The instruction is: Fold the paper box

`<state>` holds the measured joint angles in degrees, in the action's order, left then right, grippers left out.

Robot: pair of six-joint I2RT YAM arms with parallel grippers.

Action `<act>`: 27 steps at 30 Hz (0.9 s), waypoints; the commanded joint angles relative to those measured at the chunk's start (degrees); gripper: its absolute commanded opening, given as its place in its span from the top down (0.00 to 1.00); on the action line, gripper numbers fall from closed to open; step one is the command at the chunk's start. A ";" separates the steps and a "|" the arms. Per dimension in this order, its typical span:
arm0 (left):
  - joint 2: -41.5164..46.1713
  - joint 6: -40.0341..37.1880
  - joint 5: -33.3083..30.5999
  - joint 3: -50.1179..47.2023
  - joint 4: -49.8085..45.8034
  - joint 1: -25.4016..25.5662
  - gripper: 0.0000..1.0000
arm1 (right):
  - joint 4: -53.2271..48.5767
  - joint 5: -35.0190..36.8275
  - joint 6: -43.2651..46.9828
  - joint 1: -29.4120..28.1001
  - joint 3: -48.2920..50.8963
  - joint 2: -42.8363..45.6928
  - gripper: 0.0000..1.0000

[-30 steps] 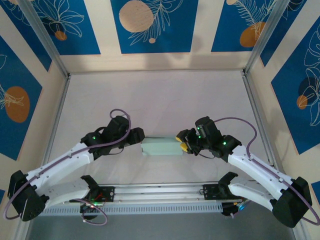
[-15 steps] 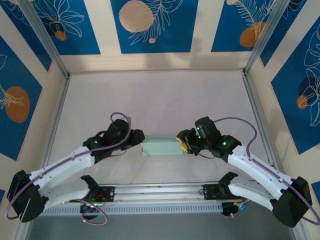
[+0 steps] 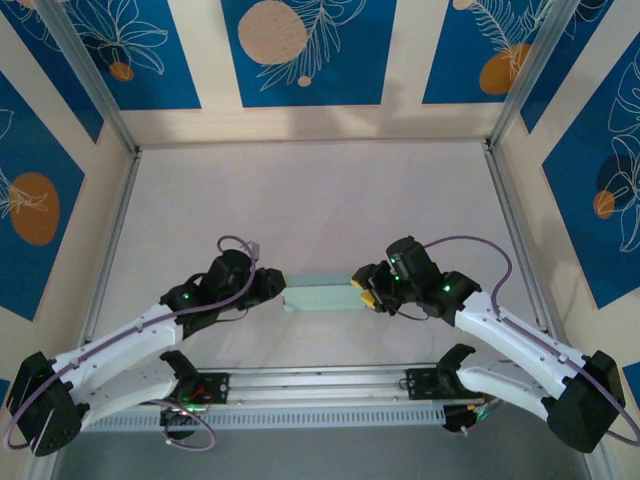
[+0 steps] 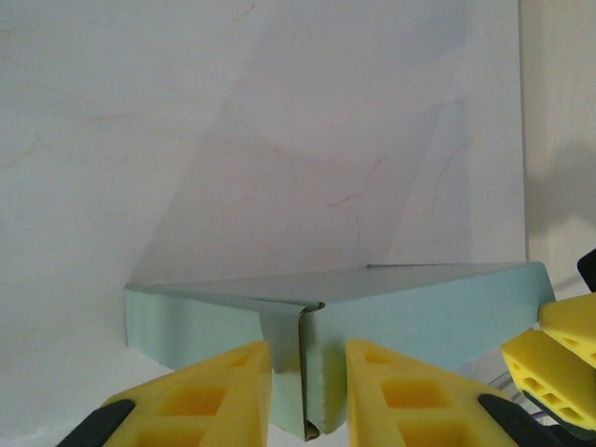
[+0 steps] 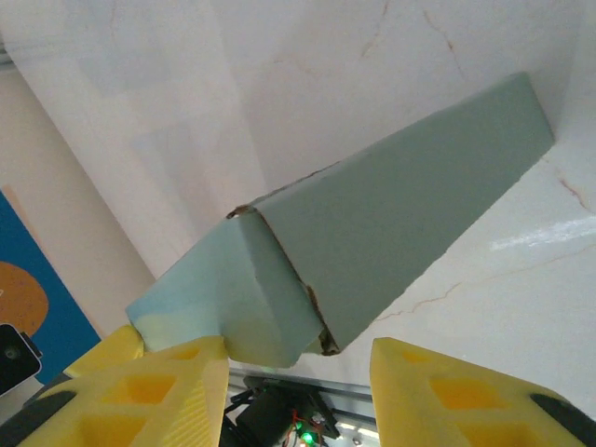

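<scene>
Motion since a second ago is mostly on the left. In the top view the left gripper has dropped lower in the frame and drawn narrower at the left end of the paper box, a small pale mint-green card form with raised sides at centre on the white veined table. The right gripper stays at the box's right end.

In the left wrist view, yellow ribbed fingers stand narrow on either side of the box's near upright corner, at bottom centre. Whether they pinch it cannot be told.

In the right wrist view, the box runs from lower left to upper right. Its end lies between half-spread yellow fingers, and the right-hand one is clear of it. A blue wall panel shows at lower left.
</scene>
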<state>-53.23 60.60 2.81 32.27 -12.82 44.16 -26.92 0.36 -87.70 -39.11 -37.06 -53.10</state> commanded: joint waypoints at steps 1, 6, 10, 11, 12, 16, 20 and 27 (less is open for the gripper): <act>-0.13 0.50 -1.36 -3.70 -8.53 0.05 0.76 | -5.32 3.61 1.21 -0.56 -0.68 -0.58 0.54; 0.24 -0.30 -2.88 -3.32 -9.87 0.01 0.76 | -8.06 5.06 4.58 -0.61 -3.76 -1.37 0.42; -0.20 -0.96 -3.83 -2.85 -10.22 -0.04 0.76 | -11.53 5.98 10.36 0.97 -7.18 -0.98 0.36; -0.46 -1.13 -3.80 -2.83 -10.21 -0.04 0.77 | -12.19 5.99 12.15 1.59 -7.83 -0.57 0.36; -0.72 -1.24 -3.85 -2.74 -10.21 -0.04 0.77 | -12.49 5.69 13.70 2.30 -8.16 -0.18 0.36; -1.49 -1.88 -3.95 -2.10 -10.18 -0.04 0.77 | -13.27 4.53 23.01 5.51 -9.52 1.32 0.37; -1.82 -2.93 -4.58 -0.90 -11.15 -0.04 0.77 | -14.15 2.06 30.18 8.27 -9.88 -0.12 0.43; -2.46 -3.82 -3.78 -0.09 -11.09 -0.04 0.77 | -11.83 0.67 33.29 7.86 -6.37 -0.43 0.47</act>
<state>-53.98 58.72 1.02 33.43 -14.22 44.14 -38.54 2.83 -57.76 -31.05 -45.10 -53.80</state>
